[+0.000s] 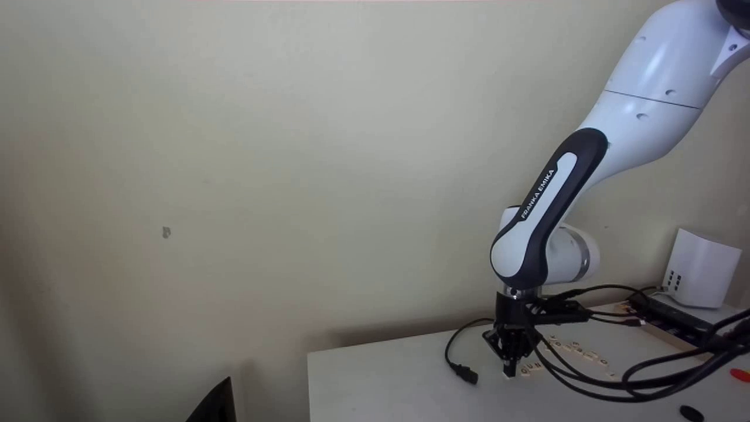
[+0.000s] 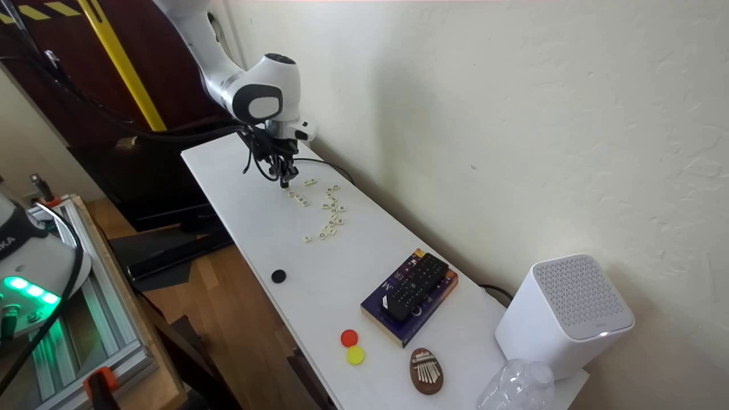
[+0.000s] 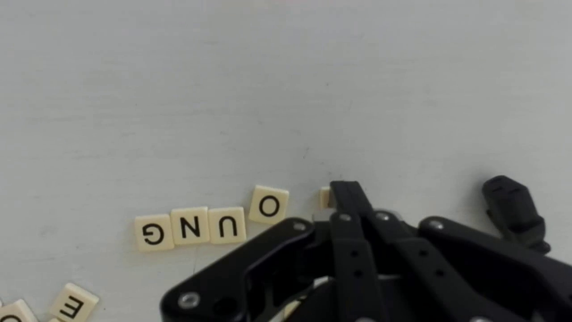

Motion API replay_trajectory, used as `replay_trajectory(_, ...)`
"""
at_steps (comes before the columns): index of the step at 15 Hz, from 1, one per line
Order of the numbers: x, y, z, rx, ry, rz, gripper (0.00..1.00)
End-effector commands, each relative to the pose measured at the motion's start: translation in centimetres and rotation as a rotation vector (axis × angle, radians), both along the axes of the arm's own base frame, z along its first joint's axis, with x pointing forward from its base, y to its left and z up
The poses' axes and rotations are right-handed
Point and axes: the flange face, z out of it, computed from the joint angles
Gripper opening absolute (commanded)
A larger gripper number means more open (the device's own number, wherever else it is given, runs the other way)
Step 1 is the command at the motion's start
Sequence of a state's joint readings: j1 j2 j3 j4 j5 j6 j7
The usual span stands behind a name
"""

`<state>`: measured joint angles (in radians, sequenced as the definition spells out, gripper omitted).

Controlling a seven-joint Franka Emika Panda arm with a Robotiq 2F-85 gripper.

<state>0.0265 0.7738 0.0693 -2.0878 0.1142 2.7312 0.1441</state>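
A: Wrist view, left to right?
B: E tile [image 3: 73, 302] bottom left, tilted. Then G tile [image 3: 154, 232], N tile [image 3: 190, 226], U tile [image 3: 227, 226] in a touching row, upside down from here. O tile [image 3: 268, 205] just right of the U, set higher, slightly rotated.
A: Next?
B: Half-covered tile [image 3: 325, 197], flat on the white table [image 3: 178, 89], left edge of the gripper [image 3: 346, 190]. Letter's hidden; can't tell whether they touch or it's just blocking the view.
A: Jaws?
B: Pressed together, pointing straight down, low over the table.
A: Right of that?
B: Black power-cord connector [image 3: 514, 210], apart from it.
A: Rest?
B: In an exterior view, left to right: black disc [image 2: 278, 276], red disc [image 2: 349, 337] just beside yellow disc [image 2: 355, 355], remote control [image 2: 416, 285] on a book [image 2: 376, 313], kalimba [image 2: 426, 373], clear plastic bottle [image 2: 518, 387], white box with perforated top [image 2: 547, 324].
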Motion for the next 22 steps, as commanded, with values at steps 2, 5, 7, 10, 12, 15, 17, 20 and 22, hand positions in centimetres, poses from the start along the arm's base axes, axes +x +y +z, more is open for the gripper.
replay_trajectory(2, 0.4, -0.6, -1.0, 0.02, 0.047, -0.244, 0.0)
replay_trajectory(5, 0.3, -1.2, -1.2, 0.025, 0.074, -0.395, 0.0)
replay_trajectory(7, 0.2, -1.6, -1.4, 0.028, 0.093, -0.494, 0.0)
replay_trajectory(10, 0.0, -2.3, -1.5, 0.036, 0.108, -0.648, 0.0)
replay_trajectory(12, 0.0, -2.7, -1.6, 0.044, 0.119, -0.748, 0.0)
replay_trajectory(15, -0.3, -3.3, -1.8, 0.054, 0.145, -0.895, 0.0)
replay_trajectory(17, -0.4, -3.7, -1.8, 0.057, 0.149, -0.975, 0.0)
replay_trajectory(20, -0.6, -4.3, -1.6, 0.061, 0.163, -1.068, 0.0)
replay_trajectory(22, -0.7, -4.5, -1.7, 0.06, 0.172, -1.112, 0.0)
